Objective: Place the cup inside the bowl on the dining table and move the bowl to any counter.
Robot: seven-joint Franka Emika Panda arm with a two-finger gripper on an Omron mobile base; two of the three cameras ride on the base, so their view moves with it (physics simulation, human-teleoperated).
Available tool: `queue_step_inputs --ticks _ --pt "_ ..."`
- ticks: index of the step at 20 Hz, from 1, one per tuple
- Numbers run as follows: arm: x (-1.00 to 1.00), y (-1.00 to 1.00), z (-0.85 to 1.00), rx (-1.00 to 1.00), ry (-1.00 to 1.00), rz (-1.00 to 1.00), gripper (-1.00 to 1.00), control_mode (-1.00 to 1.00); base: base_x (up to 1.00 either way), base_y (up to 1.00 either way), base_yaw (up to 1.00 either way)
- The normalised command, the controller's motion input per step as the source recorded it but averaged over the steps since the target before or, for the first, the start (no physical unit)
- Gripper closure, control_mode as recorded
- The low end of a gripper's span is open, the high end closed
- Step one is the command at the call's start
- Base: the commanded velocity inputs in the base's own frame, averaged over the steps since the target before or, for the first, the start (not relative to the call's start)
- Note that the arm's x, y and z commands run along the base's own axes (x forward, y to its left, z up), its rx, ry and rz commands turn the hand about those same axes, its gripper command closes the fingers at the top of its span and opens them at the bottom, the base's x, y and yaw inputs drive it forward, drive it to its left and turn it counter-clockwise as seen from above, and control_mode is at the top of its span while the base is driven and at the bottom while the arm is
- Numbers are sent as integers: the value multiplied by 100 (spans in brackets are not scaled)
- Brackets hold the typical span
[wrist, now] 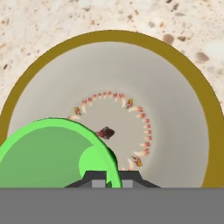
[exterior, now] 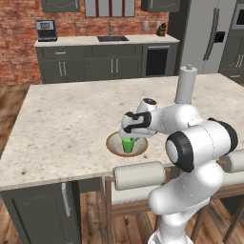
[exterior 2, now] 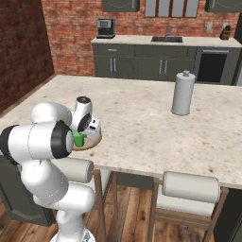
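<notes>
Hand view: the gripper (wrist: 113, 178) sits at the bottom centre of the frame, its two dark fingertips drawn close together and pinching the rim wall of the green cup (wrist: 52, 153). The cup occupies the lower left of the frame, open mouth toward the camera. Behind it lies the bowl (wrist: 183, 109), with a tan-brown rim, a pale inside, and a ring of small red-and-white marks around a dark red mark at its centre. Speckled stone of the dining table (wrist: 52, 22) shows across the top of the frame.

Left base view: the gripper (exterior: 129, 138) points down at centre frame. The cup (exterior: 127, 145) stands upright inside the bowl (exterior: 114, 145); whether its base touches the bowl floor cannot be told. The bowl rests on the dining table (exterior: 62, 124), near the table's front edge. A grey paper-towel roll (exterior: 186, 85) stands upright on the table, upper right of the bowl and well apart from it. The counter (exterior: 81, 42) runs along the brick wall at the top of the frame.
</notes>
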Motion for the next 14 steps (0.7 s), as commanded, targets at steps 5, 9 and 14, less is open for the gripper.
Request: queue_step_inputs --ticks 5,9,14 --pt "0 0 -1 0 0 0 100 -100 0 0 0" --pt "0 0 -2 0 0 0 100 -100 0 0 0" --pt "0 0 0 0 0 0 100 -100 0 0 0"
